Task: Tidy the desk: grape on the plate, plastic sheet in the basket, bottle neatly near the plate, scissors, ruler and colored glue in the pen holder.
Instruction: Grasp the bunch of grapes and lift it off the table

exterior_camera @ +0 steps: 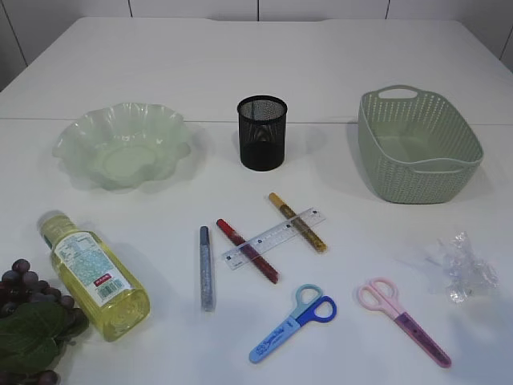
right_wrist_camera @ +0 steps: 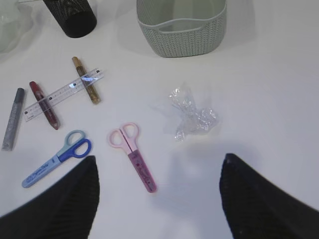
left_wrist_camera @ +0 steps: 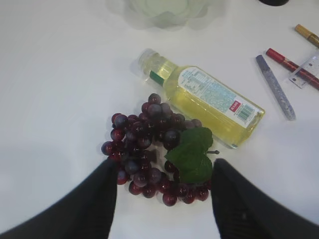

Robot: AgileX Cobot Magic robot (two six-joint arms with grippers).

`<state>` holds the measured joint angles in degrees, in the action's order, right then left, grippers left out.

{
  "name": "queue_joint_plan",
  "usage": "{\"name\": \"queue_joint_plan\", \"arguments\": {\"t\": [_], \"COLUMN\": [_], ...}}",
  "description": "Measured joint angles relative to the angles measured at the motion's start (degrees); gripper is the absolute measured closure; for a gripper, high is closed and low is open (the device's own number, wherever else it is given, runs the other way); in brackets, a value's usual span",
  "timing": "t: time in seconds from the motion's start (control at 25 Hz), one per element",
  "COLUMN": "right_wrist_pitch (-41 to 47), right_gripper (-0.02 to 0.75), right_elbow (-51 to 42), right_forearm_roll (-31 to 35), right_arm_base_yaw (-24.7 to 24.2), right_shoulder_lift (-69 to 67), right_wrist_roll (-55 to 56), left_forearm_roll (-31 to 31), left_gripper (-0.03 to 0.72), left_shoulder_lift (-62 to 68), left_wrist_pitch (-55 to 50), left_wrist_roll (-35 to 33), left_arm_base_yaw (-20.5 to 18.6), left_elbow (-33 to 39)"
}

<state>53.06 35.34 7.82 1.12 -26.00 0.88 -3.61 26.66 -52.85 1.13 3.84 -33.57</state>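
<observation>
The dark grape [left_wrist_camera: 144, 139] bunch with its green leaf lies at the table's front left [exterior_camera: 24, 309]. My left gripper [left_wrist_camera: 163, 165] hangs open over its near end, one finger on each side. The yellow bottle [left_wrist_camera: 204, 97] lies on its side beside it [exterior_camera: 92, 273]. My right gripper [right_wrist_camera: 159, 159] is open and empty, above bare table near the pink scissors [right_wrist_camera: 134, 154] and the crumpled plastic sheet [right_wrist_camera: 192, 117]. Blue scissors [right_wrist_camera: 57, 164], the clear ruler [right_wrist_camera: 65, 94] and three glue sticks, silver [exterior_camera: 207, 267], red [exterior_camera: 247, 250] and gold [exterior_camera: 297, 222], lie mid-table. Neither arm shows in the exterior view.
The wavy green plate [exterior_camera: 120, 144] stands at the back left, the black mesh pen holder [exterior_camera: 262, 132] at the back middle, and the green woven basket [exterior_camera: 417, 144] at the back right. The ruler rests across the red and gold glue sticks.
</observation>
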Motion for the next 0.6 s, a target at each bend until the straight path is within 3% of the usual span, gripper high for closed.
{"name": "queue_joint_plan", "arguments": {"t": [0.44,0.6], "right_wrist_pitch": [0.05,1.45], "right_gripper": [0.154,0.154], "right_elbow": [5.33,9.1], "right_forearm_roll": [1.17,1.17], "right_arm_base_yaw": [0.0,0.0], "right_shoulder_lift": [-13.65,-14.3], "right_wrist_roll": [-0.1,-0.1], "left_forearm_roll": [-1.61,0.45], "left_gripper": [0.263,0.263], "left_shoulder_lift": [26.02,35.26], "left_wrist_pitch": [4.38,4.38], "left_wrist_roll": [0.0,0.0], "left_arm_base_yaw": [0.0,0.0], "left_elbow": [-0.49,-1.18]}}
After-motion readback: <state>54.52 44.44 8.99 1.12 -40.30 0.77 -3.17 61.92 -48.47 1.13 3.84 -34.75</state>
